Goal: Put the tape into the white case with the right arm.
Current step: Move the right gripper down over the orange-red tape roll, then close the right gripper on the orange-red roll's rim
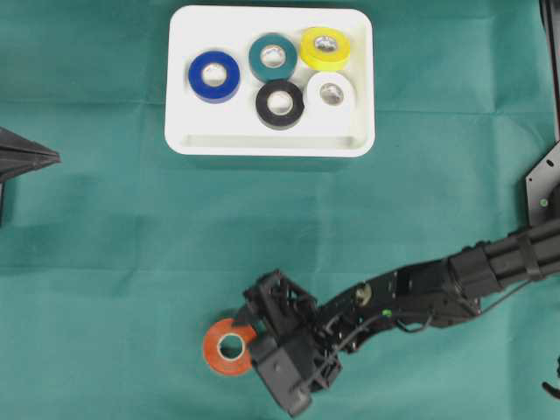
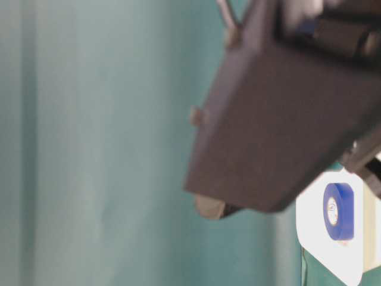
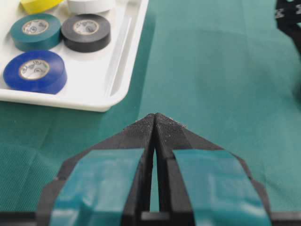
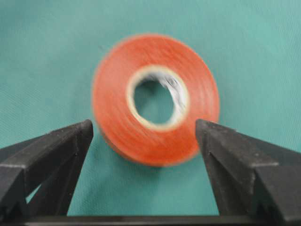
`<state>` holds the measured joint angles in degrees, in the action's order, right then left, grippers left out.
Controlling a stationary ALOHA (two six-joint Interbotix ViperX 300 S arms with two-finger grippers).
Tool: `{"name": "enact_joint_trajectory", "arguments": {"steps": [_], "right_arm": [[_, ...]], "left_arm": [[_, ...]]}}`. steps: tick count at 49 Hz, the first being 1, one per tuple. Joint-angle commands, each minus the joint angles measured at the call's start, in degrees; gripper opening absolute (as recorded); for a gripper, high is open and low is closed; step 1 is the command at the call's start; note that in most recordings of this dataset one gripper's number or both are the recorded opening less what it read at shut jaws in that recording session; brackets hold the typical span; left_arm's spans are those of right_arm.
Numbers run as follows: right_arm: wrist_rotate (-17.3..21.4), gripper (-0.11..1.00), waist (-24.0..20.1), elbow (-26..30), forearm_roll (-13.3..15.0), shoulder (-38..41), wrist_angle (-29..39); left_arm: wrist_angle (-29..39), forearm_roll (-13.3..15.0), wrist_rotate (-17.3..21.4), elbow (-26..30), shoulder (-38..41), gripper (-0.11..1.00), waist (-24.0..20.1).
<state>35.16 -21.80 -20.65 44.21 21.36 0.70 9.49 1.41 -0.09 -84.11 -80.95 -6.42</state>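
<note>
Right wrist view: orange tape (image 4: pixel 155 99) flat, hole upward.

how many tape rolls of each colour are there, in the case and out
blue roll: 1
teal roll: 1
yellow roll: 1
black roll: 1
white roll: 1
orange roll: 1
Total: 6 rolls. 5 lie in the white case; the orange one lies on the cloth outside it.
</note>
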Motion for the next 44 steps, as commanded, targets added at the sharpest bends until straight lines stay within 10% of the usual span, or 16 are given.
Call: {"name": "enact_joint_trajectory", "arguments": {"steps": [1, 31, 44], "right_arm": [[0.2, 0.60, -1.1, 1.8, 0.4, -1.0, -0.2], [0.6, 0.58, -1.1, 3.3, 0.4, 1.9, -0.3], [1.6, 0.10, -0.7, 4.1, 0.1, 2.0, 2.0]], "left_arm": [[-0.6, 0.0, -0.1, 0.6, 0.4, 0.01, -0.2], [-0.6, 0.0, -0.1, 0.6, 0.4, 0.01, -0.1], [-0.6, 0.0, -0.1, 0.6, 0.4, 0.01, -0.1]]}}
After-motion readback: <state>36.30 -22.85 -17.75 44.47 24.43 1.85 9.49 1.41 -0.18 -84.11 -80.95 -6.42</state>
